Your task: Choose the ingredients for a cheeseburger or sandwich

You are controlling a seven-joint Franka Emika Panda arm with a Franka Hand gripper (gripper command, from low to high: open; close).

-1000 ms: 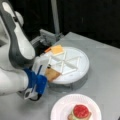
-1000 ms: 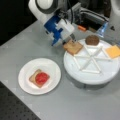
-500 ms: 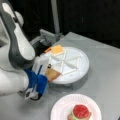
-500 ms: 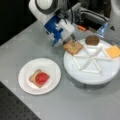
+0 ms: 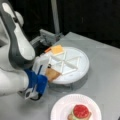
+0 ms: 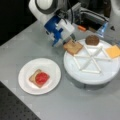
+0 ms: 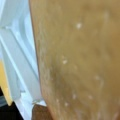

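My gripper [image 6: 72, 40] [image 5: 48, 67] reaches down at the near rim of the white segmented tray [image 6: 100, 75] [image 5: 80, 60], right on a tan bread square [image 6: 73, 47] [image 5: 52, 73] that juts a little over the rim. That bread [image 7: 80, 60] fills most of the wrist view. The fingertips of the blue-and-white hand show at the bread's edge. Also in the tray lie a dark-brown patty [image 6: 92, 40] and an orange cheese square [image 6: 113, 51] [image 5: 57, 49]. The sandwich [image 6: 39, 78] [image 5: 80, 112] on the paper plate [image 6: 27, 82] [image 5: 62, 107] shows bread with a red tomato disc on top and green under it.
Grey metal hardware [image 6: 90, 17] [image 5: 46, 37] stands just behind the tray at the table's edge. The arm's white body [image 5: 15, 50] fills a front view's left. A dark perforated board [image 6: 15, 110] borders the table at a front view's bottom left.
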